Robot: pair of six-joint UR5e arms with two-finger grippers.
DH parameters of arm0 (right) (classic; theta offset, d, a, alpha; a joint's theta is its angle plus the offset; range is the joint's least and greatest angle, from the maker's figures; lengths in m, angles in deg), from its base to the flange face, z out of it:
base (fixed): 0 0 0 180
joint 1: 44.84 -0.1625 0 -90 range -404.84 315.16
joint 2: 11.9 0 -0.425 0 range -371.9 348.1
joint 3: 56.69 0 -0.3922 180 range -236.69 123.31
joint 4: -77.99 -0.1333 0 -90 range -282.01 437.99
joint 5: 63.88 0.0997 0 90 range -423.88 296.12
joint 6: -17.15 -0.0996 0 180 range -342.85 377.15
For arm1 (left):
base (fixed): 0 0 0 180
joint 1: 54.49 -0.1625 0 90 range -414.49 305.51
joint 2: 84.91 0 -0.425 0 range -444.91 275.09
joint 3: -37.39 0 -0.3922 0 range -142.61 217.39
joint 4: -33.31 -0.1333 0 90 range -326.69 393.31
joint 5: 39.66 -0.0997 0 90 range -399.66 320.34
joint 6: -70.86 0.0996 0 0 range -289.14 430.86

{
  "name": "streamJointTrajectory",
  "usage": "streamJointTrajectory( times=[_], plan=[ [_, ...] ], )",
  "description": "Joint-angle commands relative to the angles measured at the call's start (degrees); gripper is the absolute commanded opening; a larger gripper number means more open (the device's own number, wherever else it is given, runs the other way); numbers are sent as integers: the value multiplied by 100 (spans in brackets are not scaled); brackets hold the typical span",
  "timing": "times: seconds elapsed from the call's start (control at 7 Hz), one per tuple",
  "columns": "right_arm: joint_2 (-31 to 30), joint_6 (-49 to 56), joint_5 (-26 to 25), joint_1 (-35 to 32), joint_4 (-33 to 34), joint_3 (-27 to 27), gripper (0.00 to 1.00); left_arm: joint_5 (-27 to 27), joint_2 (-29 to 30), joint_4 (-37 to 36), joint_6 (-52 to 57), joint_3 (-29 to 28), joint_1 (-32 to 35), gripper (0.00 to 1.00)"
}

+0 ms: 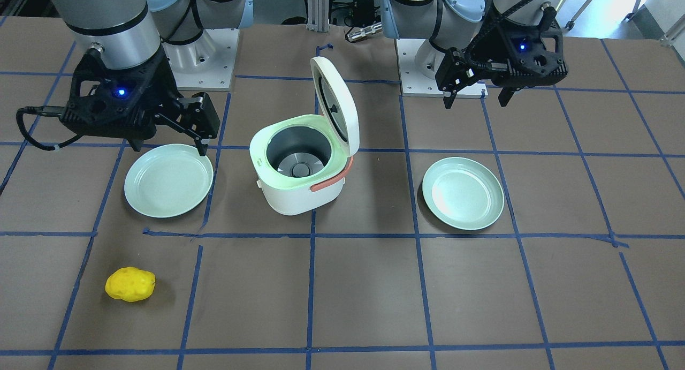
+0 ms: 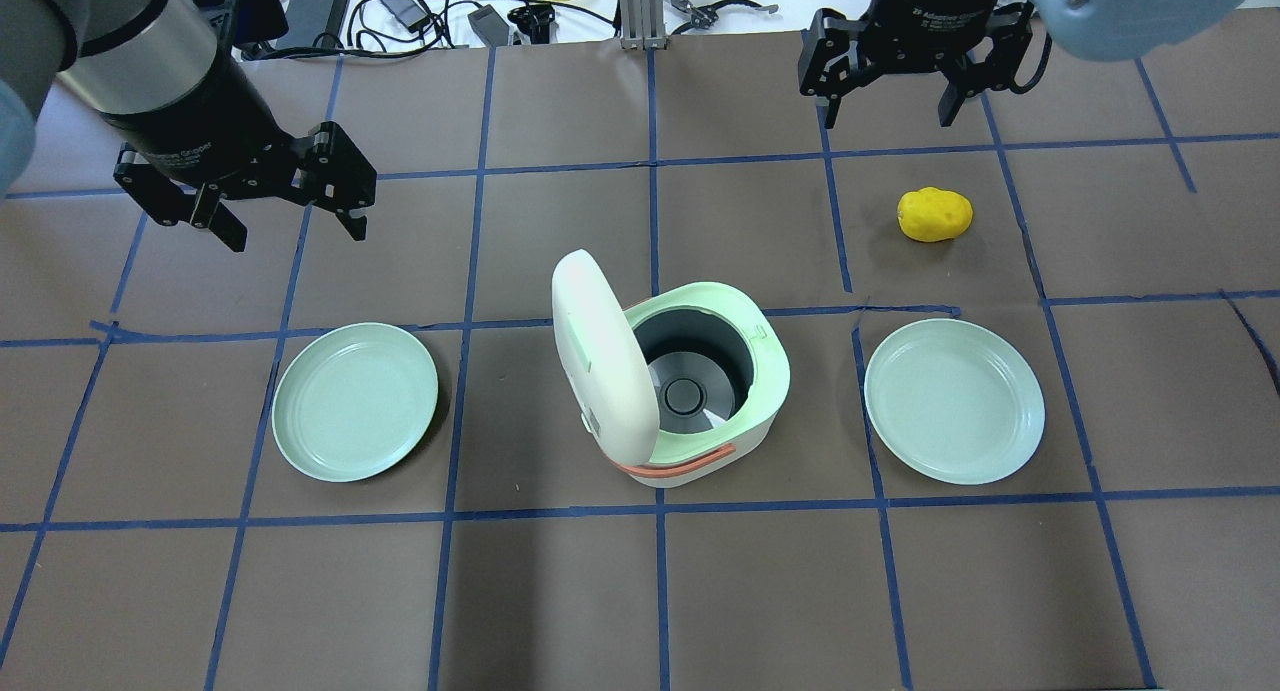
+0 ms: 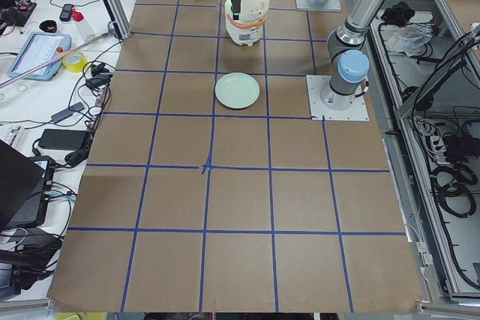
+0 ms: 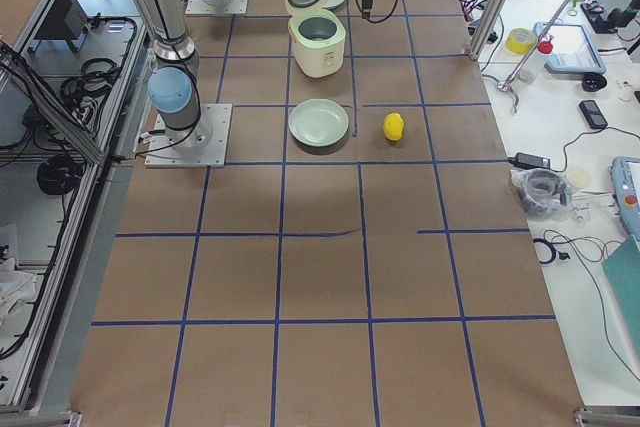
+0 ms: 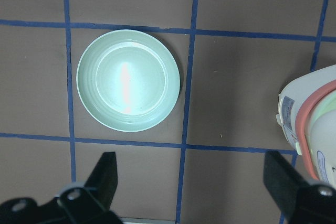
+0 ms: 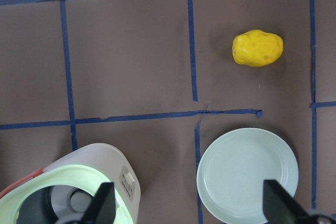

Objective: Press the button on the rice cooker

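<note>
Front camera: rice cooker [image 1: 299, 193] stands mid-tabletop [image 1: 364, 295] with its lid [image 1: 337, 102] raised, between the left-side plate [image 1: 463, 193] and the right-side plate [image 1: 168, 180].

Overhead: left tool [image 2: 297, 233] and right tool [image 2: 887, 119] hang over the tabletop, fingers spread and holding nothing, both well apart from the cooker.

Left wrist: left-side plate below, cooker at the frame's edge.

Right wrist: yellow lump [image 6: 257, 48] lies apart from the right-side plate.
</note>
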State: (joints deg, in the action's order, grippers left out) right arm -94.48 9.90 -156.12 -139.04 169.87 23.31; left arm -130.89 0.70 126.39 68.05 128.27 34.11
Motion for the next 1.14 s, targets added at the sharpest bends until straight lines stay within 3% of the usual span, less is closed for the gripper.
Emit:
streamJointTrajectory(
  times=[0.0, 1.0],
  plan=[
    [-73, 572, -49, 401, -48, 24, 100, 0, 0, 0, 0, 0, 0, 100],
    [-205, 752, 276, 420, -460, 156, 100, 0, 0, 0, 0, 0, 0, 100]
  ],
)
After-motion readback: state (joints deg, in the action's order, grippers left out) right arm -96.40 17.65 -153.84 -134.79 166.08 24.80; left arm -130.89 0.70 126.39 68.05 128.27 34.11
